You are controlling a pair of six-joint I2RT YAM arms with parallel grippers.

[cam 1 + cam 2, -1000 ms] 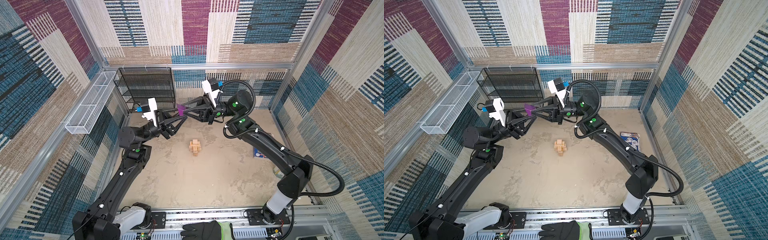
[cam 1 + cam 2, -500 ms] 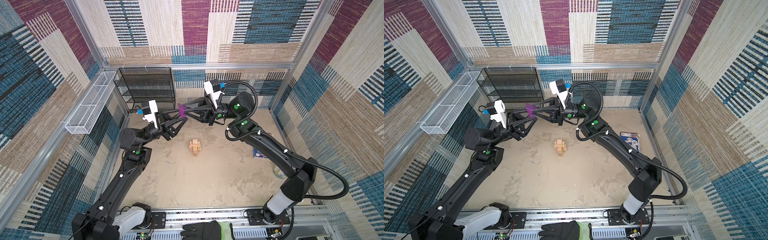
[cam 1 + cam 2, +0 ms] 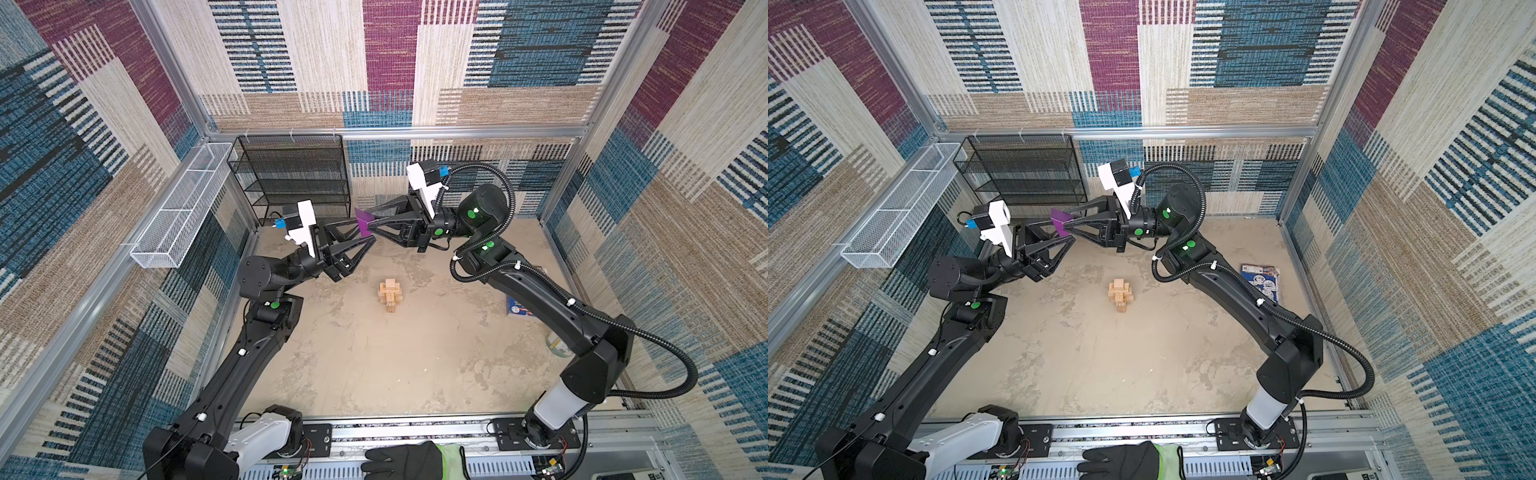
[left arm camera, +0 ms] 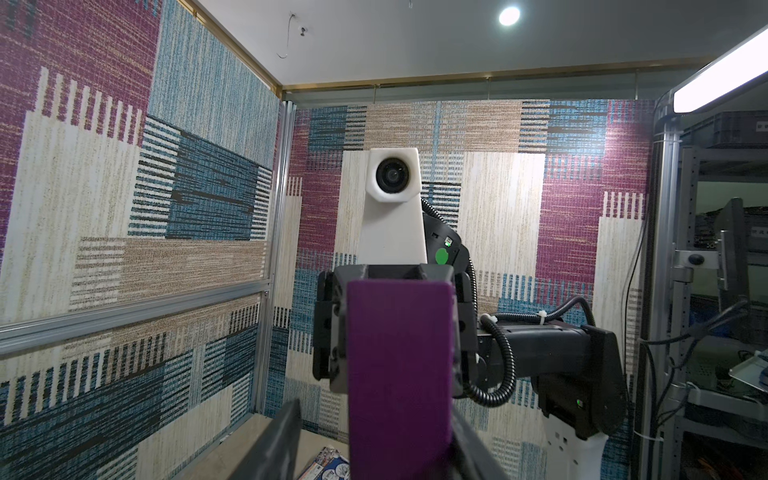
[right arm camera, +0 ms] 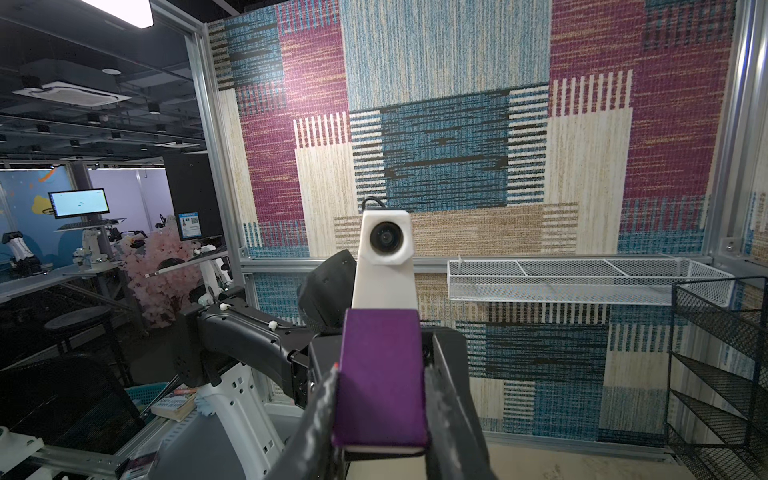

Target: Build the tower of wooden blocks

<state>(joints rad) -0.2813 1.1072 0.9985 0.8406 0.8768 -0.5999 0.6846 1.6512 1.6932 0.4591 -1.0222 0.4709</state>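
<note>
Wedge (image 3: 362, 218), purple, hangs in the air over the back of the table (image 3: 374, 374), clamped in the right gripper (image 3: 370, 221). In the right wrist view, two fingers (image 5: 446, 399) press on opposite sides of it, and a thin pale edge shows along one end.

The left gripper (image 3: 363, 235) faces the right one tip to tip, with both arms raised well above the table. Its jaws stand apart around the wedge's near end. In the left wrist view one finger (image 4: 278, 444) shows a clear gap to the purple face. The other finger lies close along the opposite side, and I cannot tell whether it touches — it is dark and blurred at the picture's edge.

The tower (image 3: 390, 293) stands near the middle of the table, well below both grippers and apart from them. It is a narrow stack of pale blocks laid crosswise, with a pale block on top.

A booklet (image 3: 517, 308) lies at the table's right edge, partly behind the right arm. A jar (image 3: 557, 347) sits nearer the front on that side, mostly hidden by the same arm.

A black rack (image 3: 291, 178) fills the back left corner and a white basket (image 3: 178, 208) hangs on the left wall. A glove (image 3: 407, 461) — black with a green cuff — rests on the front rail.
</note>
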